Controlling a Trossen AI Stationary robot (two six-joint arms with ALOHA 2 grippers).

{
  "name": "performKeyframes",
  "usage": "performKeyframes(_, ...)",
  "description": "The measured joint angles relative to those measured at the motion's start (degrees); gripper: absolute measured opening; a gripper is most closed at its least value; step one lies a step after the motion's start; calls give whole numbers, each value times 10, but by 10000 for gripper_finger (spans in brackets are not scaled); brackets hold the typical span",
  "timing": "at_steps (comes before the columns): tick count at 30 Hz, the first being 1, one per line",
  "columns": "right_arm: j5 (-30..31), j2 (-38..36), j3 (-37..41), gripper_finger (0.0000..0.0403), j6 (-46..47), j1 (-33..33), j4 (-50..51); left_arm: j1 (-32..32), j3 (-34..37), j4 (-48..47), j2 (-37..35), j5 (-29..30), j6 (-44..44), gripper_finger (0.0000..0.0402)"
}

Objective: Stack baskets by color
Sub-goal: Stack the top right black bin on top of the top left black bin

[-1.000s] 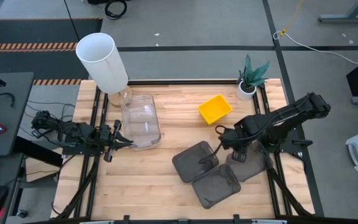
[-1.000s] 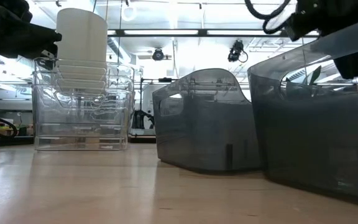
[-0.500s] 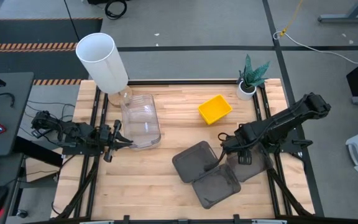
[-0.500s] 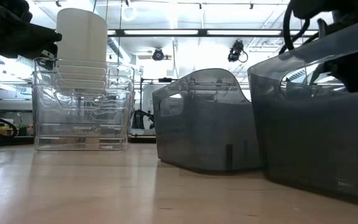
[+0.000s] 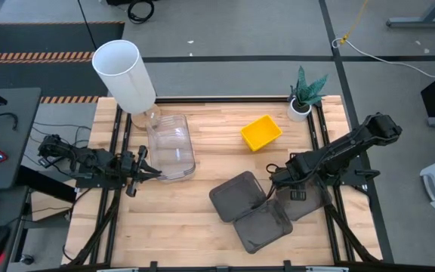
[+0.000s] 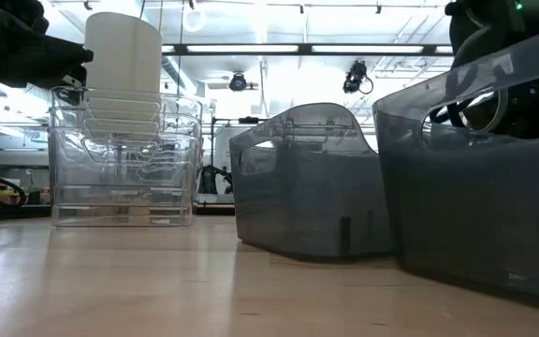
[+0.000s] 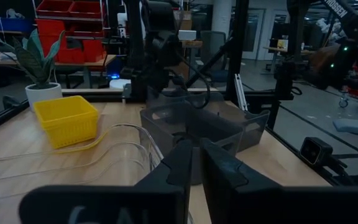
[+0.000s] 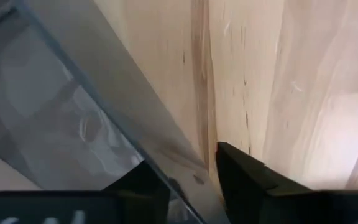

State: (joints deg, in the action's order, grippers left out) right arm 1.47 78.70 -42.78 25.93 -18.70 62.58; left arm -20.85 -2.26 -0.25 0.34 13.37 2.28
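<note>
Dropping lower than before, the right claw (image 5: 275, 178) straddles a grey basket's (image 5: 297, 202) wall.

Table (image 5: 202, 219): clear basket (image 5: 171, 146) at left, white cylinder (image 5: 124, 74) behind it. Yellow basket (image 5: 260, 132) at rear centre, potted plant (image 5: 302, 97) to its right. Three grey baskets (image 5: 251, 205) clustered at front right, touching.

Wooden table (image 5: 195, 208) carries clear (image 5: 171, 147), yellow (image 5: 260, 132), seemingly three grey baskets (image 5: 238, 196).

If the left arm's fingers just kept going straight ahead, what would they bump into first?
Probably the clear basket: the left gripper sits at its edge, fingers narrowly parted, pointing across it towards the grey baskets. Depth is hard to judge.
</note>
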Motion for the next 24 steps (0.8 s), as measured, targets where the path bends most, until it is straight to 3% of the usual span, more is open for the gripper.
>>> performKeyframes(10, -26, 0, -1, 10, -2, 0, -6, 0, 0, 0, 0, 0, 0, 30)
performKeyframes(17, -45, 0, -2, 9, -1, 0, 11, 0, 0, 0, 0, 0, 0, 40)
performKeyframes(24, -40, 0, -60, 6, -19, 1, 108, 0, 0, 0, 0, 0, 0, 34)
